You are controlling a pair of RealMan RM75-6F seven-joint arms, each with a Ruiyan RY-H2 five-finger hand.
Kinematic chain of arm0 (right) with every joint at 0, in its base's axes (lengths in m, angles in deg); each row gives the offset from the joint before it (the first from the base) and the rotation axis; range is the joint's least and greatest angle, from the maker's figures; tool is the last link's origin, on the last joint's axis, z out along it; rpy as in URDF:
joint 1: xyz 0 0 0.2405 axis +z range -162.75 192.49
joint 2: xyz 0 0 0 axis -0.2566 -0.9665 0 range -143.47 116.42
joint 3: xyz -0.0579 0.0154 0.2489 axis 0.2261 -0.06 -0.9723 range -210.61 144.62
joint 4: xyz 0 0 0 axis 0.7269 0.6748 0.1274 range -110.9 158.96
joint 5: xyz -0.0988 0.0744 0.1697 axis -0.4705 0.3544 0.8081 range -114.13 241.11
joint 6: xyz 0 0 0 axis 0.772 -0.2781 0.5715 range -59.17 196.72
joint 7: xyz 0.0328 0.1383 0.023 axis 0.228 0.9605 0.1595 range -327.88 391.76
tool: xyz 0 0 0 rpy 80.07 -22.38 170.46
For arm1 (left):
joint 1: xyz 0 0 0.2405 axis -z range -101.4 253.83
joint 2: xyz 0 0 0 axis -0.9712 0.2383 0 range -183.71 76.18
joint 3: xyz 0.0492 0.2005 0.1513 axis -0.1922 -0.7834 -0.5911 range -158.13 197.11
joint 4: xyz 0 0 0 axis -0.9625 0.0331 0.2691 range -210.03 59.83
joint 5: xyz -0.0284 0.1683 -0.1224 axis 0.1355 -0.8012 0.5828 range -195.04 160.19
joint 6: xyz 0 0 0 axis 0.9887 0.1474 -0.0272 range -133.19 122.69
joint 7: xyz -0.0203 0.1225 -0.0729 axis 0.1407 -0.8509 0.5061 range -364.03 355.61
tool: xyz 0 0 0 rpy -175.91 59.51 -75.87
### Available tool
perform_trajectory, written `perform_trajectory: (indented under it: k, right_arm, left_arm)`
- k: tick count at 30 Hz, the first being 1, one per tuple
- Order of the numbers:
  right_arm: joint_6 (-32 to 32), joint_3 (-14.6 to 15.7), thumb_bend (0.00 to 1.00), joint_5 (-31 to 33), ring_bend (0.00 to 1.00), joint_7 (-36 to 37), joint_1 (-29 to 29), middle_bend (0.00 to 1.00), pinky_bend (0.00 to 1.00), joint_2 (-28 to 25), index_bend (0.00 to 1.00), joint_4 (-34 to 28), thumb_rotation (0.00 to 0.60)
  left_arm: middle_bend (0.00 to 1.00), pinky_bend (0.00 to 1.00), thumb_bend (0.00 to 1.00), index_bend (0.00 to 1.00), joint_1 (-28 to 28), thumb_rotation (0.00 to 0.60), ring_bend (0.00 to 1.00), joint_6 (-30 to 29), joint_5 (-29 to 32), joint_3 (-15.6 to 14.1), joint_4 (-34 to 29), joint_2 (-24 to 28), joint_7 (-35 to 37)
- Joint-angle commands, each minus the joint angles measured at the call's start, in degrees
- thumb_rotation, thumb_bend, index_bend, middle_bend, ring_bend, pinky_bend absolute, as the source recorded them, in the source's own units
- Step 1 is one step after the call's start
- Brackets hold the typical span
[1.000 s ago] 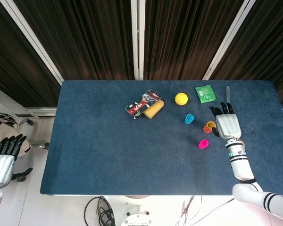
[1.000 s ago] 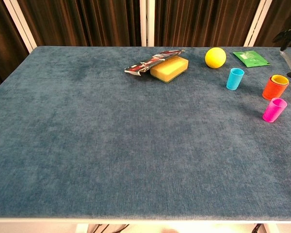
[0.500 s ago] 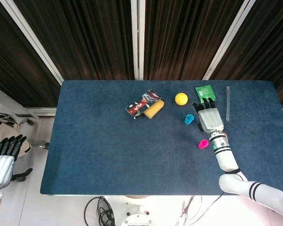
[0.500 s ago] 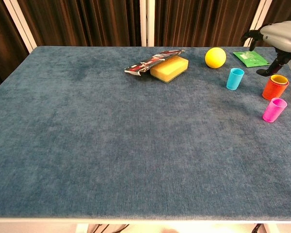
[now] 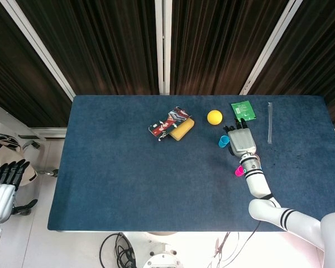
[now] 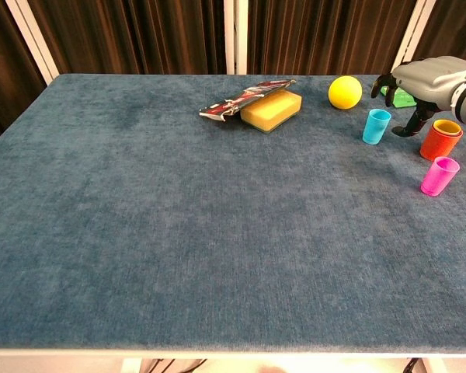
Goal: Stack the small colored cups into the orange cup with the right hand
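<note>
The orange cup (image 6: 439, 141) stands near the table's right edge with a yellow cup (image 6: 448, 127) nested in it. A blue cup (image 6: 376, 126) stands to its left and a pink cup (image 6: 439, 176) just in front of it. My right hand (image 6: 429, 81) hovers above and between the blue and orange cups, fingers apart, holding nothing. In the head view the right hand (image 5: 241, 140) hides the orange cup; the blue cup (image 5: 224, 142) shows at its left edge and the pink cup (image 5: 239, 171) lies beside the wrist. My left hand (image 5: 1, 192) hangs off the table's left side, fingers straight.
A yellow ball (image 6: 345, 92) and a green packet (image 5: 243, 110) lie behind the cups. A yellow sponge (image 6: 271, 109) with a foil wrapper (image 6: 241, 99) sits at the back centre. A thin metal strip (image 5: 270, 122) lies at the far right.
My right hand has moved left across the table, from beside the orange cup to over it and close to the blue cup. The cups and the left hand have not moved.
</note>
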Motion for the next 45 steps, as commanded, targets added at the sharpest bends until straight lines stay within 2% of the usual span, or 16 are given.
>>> perform_trajectory:
  k: [1, 8, 21, 40, 45]
  right_arm:
    - [-0.5, 0.2, 0.27, 0.0, 0.01, 0.7, 0.4, 0.30, 0.00, 0.8, 0.24, 1.4, 0.600]
    - [-1.2, 0.6, 0.28, -0.6, 0.02, 2.4, 0.8, 0.34, 0.00, 2.0, 0.29, 3.8, 0.600]
    - [-2.0, 1.0, 0.28, -2.2, 0.03, 4.2, 1.7, 0.35, 0.00, 3.1, 0.30, 4.8, 0.600]
    - [0.2, 0.7, 0.33, -2.4, 0.10, 3.8, 1.7, 0.46, 0.00, 4.5, 0.44, 6.2, 0.600]
    - [1.2, 0.3, 0.33, -3.1, 0.11, 4.9, 1.2, 0.48, 0.00, 3.6, 0.46, 5.0, 0.600]
  left_arm:
    - [0.04, 0.00, 0.12, 0.05, 0.0, 0.600, 0.00, 0.2, 0.2, 0.1, 0.4, -0.1, 0.4]
    - [0.04, 0.00, 0.12, 0.05, 0.2, 0.600, 0.00, 0.8, 0.6, 0.2, 1.1, -0.3, 1.7]
    - [0.04, 0.00, 0.12, 0.05, 0.3, 0.600, 0.00, 0.8, 0.3, 0.1, 0.7, 0.1, 2.8]
    - [0.04, 0.00, 0.12, 0.05, 0.4, 0.600, 0.00, 1.1, 0.3, 0.0, 0.9, 0.1, 3.7]
    - [0.04, 0.00, 0.12, 0.05, 0.4, 0.600, 0.00, 1.0, 0.2, -0.1, 0.9, 0.1, 3.7]
